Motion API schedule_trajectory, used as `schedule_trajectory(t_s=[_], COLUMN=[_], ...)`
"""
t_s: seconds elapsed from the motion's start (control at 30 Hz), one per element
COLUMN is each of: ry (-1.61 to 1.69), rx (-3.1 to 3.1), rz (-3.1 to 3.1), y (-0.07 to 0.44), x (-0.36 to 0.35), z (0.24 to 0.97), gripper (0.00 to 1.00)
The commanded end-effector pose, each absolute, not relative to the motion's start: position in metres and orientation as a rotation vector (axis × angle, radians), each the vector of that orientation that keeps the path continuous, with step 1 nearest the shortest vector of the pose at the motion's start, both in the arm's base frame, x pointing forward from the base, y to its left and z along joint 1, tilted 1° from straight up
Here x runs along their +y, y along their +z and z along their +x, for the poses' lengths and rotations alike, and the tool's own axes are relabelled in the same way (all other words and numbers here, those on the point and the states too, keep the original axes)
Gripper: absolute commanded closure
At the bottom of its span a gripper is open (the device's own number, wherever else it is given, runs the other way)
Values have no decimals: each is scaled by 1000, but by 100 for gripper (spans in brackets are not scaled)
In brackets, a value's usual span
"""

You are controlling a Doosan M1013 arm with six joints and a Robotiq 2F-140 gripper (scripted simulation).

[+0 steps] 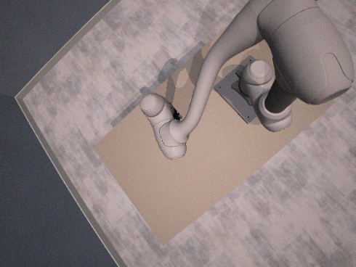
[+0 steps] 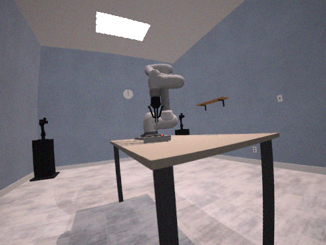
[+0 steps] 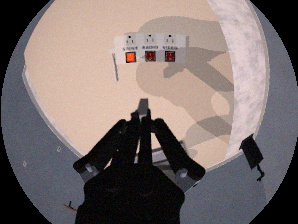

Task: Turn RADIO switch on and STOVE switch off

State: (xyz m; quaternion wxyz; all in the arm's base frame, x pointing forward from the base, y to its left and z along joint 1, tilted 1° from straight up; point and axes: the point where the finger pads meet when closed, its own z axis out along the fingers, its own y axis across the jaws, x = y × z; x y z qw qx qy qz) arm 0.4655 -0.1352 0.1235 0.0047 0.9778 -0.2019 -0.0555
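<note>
The white power strip [image 3: 150, 48] lies flat on the tan table, labels facing up, in the wrist view. It has three switches in a row. The left switch [image 3: 131, 58] glows bright orange-red. The middle switch [image 3: 150, 56] and the right switch [image 3: 170, 56] are darker red. The labels read STOVE, RADIO and VIDEO. My gripper [image 3: 144, 104] is shut and empty, its tips pointing at the table some way short of the strip. In the side view the strip [image 2: 157, 138] sits at the table's far end, with my gripper [image 2: 156, 120] well above it. In the overhead view the arm hides the strip.
The arm's base plate [image 1: 237, 91] is bolted on the table near the strip. The table edge curves round the right side in the wrist view. A black stand [image 2: 43, 156] and a wall shelf [image 2: 213, 100] are far from the table.
</note>
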Motion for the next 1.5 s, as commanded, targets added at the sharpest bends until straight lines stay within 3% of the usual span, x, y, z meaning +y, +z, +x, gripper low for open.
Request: schedule_trajectory(t_s=[0.0,0.43,0.47,1.37,1.47], ry=[-174,-174,-174,-174,-60], rx=[-633,-633,-633,-633,-658], rz=[3063,3063,3063,3063,3034], y=[124,124,124,124,119], x=[-135,-135,-135,-135,-141], z=[466,466,466,466,478], gripper=[100,100,0,0,0])
